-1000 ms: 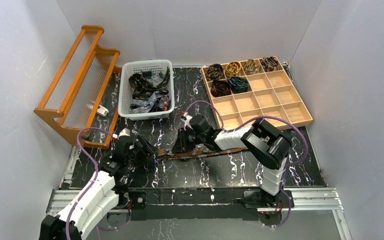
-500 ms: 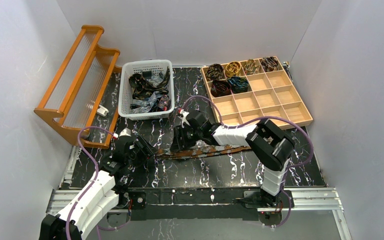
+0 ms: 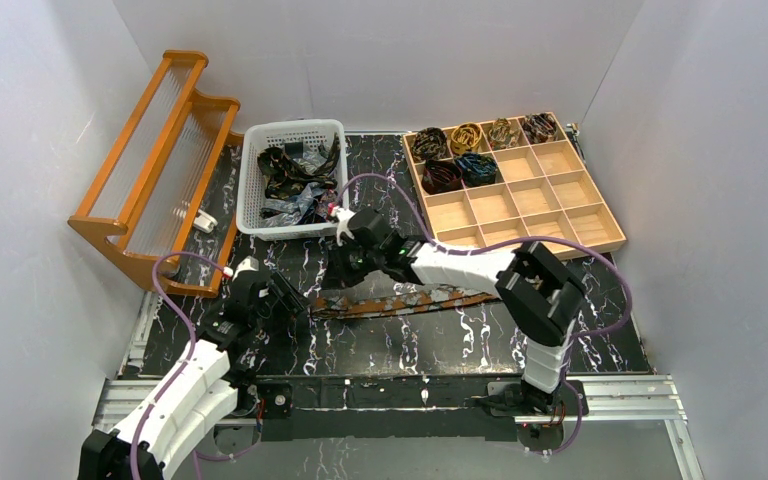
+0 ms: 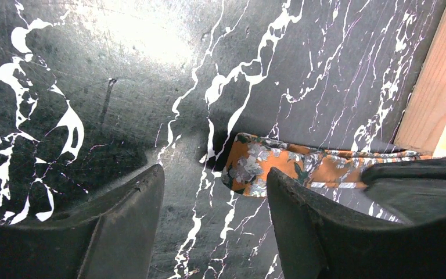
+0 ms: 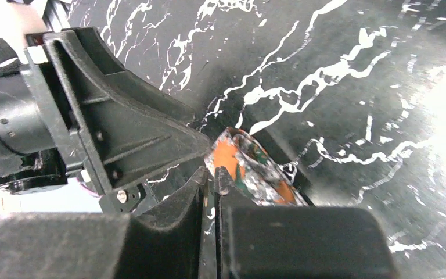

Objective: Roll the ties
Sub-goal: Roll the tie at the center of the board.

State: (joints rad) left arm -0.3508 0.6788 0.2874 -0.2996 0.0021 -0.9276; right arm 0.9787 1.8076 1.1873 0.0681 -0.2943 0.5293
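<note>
Orange tie point(image 4: 267, 168) with grey-white floral print; black tabletop point(image 4: 122, 87) veined white like marble; white basket point(image 3: 248, 185).

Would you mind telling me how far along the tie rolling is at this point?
Done: six rolled ties sit in the wooden tray. In hand: an orange tie lies stretched on the table, not coiled; the right pincer is shut on nothing, raised above it near one end, and the left pincer is open by that end. Left: rolling this one, plus the loose ties in the white basket.
</note>
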